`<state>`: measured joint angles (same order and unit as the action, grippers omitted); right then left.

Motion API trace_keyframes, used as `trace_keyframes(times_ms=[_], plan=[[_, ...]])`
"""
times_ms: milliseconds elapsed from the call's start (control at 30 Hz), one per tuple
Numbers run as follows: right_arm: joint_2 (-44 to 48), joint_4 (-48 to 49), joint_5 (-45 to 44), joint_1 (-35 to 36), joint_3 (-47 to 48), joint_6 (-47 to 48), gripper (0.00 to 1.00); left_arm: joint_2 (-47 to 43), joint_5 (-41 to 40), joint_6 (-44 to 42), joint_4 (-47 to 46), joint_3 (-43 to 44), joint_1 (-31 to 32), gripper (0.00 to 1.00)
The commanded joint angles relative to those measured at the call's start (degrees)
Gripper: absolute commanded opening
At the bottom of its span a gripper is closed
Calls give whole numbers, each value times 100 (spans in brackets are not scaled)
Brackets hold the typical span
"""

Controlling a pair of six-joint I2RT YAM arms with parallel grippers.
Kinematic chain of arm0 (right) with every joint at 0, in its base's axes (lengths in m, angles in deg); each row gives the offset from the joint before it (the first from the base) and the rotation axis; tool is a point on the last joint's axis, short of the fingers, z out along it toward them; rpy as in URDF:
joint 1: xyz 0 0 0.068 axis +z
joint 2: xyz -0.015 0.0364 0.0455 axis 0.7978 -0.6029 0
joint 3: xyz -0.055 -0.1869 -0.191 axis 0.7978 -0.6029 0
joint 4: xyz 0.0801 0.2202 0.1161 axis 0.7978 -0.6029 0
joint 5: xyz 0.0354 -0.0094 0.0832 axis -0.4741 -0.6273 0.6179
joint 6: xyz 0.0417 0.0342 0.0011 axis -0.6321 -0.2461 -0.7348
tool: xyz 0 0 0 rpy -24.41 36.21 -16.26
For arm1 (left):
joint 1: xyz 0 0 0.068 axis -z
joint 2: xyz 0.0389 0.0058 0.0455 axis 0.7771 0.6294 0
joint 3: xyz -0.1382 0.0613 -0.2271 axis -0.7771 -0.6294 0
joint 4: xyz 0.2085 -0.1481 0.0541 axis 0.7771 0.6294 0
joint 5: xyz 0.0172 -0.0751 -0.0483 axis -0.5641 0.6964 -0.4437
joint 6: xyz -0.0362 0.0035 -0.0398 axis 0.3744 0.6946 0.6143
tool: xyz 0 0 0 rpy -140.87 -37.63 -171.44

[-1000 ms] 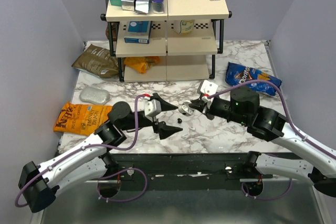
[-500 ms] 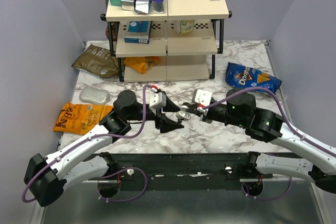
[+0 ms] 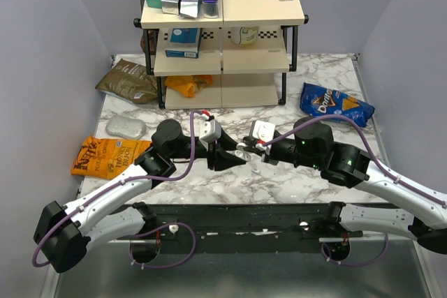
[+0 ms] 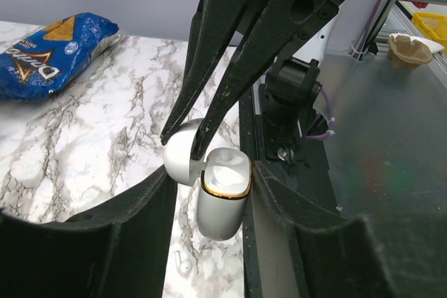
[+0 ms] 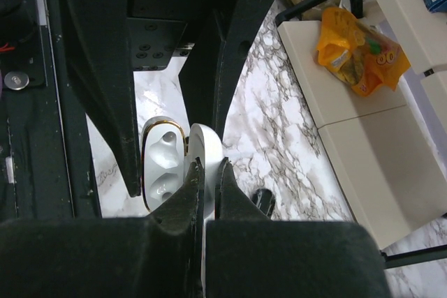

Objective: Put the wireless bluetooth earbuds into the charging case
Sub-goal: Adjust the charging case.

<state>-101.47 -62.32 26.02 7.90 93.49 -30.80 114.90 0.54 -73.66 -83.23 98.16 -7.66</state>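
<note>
The white charging case (image 4: 222, 204) with a gold rim is held above the marble table, its lid (image 4: 183, 158) open. My left gripper (image 4: 213, 193) is part open around the case body. My right gripper (image 5: 209, 167) is shut on the lid (image 5: 207, 146). Both slots of the case (image 5: 162, 162) show empty. A small black rounded thing (image 5: 262, 201), perhaps one earbud, lies on the marble just right of my right fingers. A tiny white stemmed bud shape (image 4: 183, 264) lies on the table under the case. From above, both grippers (image 3: 227, 155) (image 3: 246, 150) meet at mid-table.
A blue Doritos bag (image 3: 335, 102) lies at the back right. An orange chip bag (image 3: 105, 155) and a silver pouch (image 3: 126, 127) lie at the left. A shelf rack (image 3: 223, 33) with boxes and snacks stands at the back, with a brown bag (image 3: 129, 82) to its left.
</note>
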Motion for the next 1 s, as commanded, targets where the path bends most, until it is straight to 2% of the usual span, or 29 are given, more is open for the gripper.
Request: trace_keyframes(times_ms=[0,67,133,300,400,433,500,533,600,633,733,800,900,967], plan=[[-41,21,-148,44,143,11,1,17,204,62,-322,-131,0,50],[-50,30,-165,44,143,2,1,9,204,79,-339,-174,0,50],[-41,39,-165,44,152,-6,1,0,178,88,-348,-210,0,58],[-41,48,-183,36,169,-15,1,-88,81,36,-340,-245,0,59],[-41,56,-165,44,170,-24,1,-62,81,36,-348,-228,0,51],[-41,65,-157,44,161,-33,1,-53,81,36,-348,-227,0,46],[-41,74,-139,44,152,-33,1,-35,81,62,-392,-236,0,41],[-41,74,-148,44,152,-42,1,-35,72,71,-436,-254,0,33],[-41,65,-130,44,152,-42,1,-35,64,123,-532,-263,0,28],[-41,65,-139,44,143,-50,1,-27,29,141,-542,-280,0,18],[-32,100,-148,44,108,-103,1,-35,-68,220,-691,-359,0,0],[-15,135,-183,44,91,-208,1,-62,-165,299,-909,-438,0,0],[-15,179,-209,44,90,-392,9,-202,-445,439,-1243,-657,0,0],[20,197,-227,44,99,-472,30,-316,-647,527,-1394,-842,9,0]])
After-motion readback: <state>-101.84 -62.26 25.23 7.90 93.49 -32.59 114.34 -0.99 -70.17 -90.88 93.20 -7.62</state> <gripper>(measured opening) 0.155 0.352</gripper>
